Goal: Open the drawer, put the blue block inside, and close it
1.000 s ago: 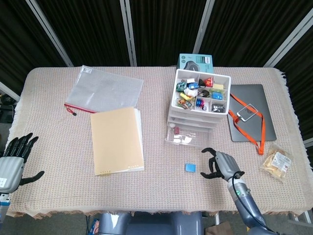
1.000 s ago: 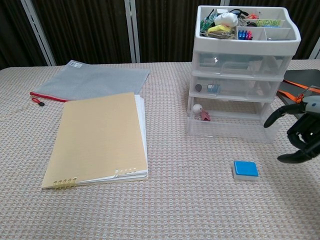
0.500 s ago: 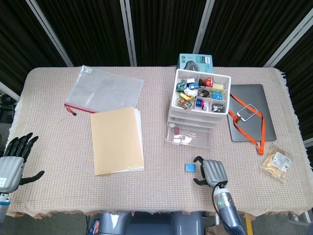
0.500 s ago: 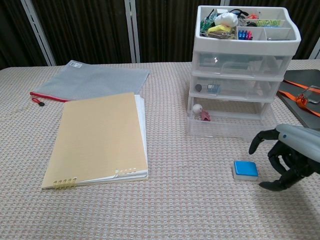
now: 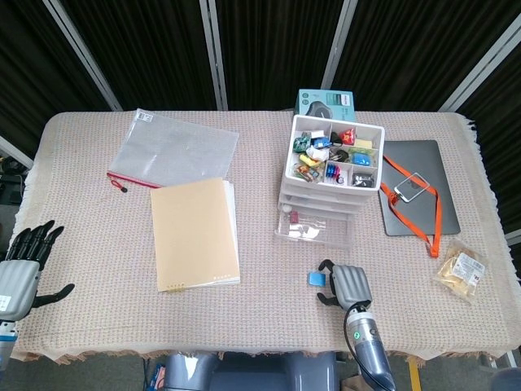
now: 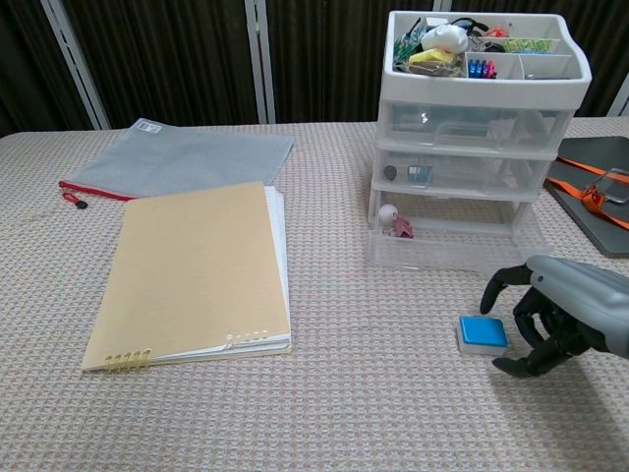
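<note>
The blue block (image 5: 316,278) (image 6: 483,332) lies flat on the tablecloth in front of the clear drawer unit (image 5: 326,191) (image 6: 472,147). The unit's bottom drawer (image 5: 313,228) (image 6: 454,236) is pulled out and holds a few small items. My right hand (image 5: 344,285) (image 6: 550,313) hovers just right of the block, fingers spread and curled toward it, holding nothing. My left hand (image 5: 20,269) rests open at the table's near left edge, far from the block; it shows only in the head view.
A tan notebook (image 5: 195,235) (image 6: 192,270) and a zip pouch (image 5: 172,148) (image 6: 182,157) lie to the left. Right of the drawers sits a laptop (image 5: 417,187) with an orange lanyard (image 5: 423,208). A snack bag (image 5: 460,273) lies near the right edge.
My right hand has come down toward the table and slightly left until it is beside the blue block. The left hand and the block have stayed still.
</note>
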Controlling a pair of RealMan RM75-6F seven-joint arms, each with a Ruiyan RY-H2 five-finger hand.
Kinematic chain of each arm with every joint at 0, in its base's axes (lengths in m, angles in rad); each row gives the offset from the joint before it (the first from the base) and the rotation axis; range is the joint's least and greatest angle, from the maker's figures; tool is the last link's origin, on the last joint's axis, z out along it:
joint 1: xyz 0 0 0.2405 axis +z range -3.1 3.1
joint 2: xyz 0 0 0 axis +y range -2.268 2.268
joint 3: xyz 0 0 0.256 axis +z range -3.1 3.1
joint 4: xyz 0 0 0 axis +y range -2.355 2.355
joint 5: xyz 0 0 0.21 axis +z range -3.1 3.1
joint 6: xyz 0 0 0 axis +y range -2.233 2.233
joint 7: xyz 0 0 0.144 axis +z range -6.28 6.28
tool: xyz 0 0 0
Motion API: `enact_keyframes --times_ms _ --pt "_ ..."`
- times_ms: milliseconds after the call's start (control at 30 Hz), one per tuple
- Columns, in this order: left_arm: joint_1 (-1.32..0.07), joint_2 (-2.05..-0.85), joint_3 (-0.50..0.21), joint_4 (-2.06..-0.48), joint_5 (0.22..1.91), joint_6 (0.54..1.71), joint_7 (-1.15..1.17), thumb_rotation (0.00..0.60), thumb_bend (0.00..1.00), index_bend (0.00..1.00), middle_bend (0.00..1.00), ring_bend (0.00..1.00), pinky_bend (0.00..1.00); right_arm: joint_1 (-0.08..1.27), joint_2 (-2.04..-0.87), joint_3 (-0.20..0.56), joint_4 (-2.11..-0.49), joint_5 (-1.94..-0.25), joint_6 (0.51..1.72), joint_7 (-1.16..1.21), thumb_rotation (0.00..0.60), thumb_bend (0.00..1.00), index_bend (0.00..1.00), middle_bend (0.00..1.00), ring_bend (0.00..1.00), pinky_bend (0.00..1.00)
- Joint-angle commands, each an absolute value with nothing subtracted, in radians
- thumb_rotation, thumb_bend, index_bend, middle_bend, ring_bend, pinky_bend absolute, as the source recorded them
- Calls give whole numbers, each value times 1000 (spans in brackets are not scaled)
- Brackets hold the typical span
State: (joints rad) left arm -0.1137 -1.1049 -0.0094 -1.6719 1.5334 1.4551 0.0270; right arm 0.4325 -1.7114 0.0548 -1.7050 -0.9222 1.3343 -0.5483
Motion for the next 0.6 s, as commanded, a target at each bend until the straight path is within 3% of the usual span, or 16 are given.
enact_keyframes --times_ms 33,167,333,600 --pt "-114 -1105 -9 -1672 1533 1454 26 600 186 40 0 0 0 431 -1729 64 -1686 -912 1326 -550 600 168 371 770 805 696" --pt "-114 -1104 -9 -1672 1534 1454 24 600 186 39 0 0 0 429 -1747 68 -1663 -906 1320 -554 600 228 392 770 805 696" --pt "-114 -1103 -9 -1672 1534 1454 21 600 186 40 0 0 0 423 -1763 76 -1648 -895 1320 -553 600 301 592 775 809 696" --pt "-114 -1102 -9 -1672 1536 1454 20 600 187 42 0 0 0 414 -1744 100 -1701 -961 1352 -521 600 303 645 779 810 696"
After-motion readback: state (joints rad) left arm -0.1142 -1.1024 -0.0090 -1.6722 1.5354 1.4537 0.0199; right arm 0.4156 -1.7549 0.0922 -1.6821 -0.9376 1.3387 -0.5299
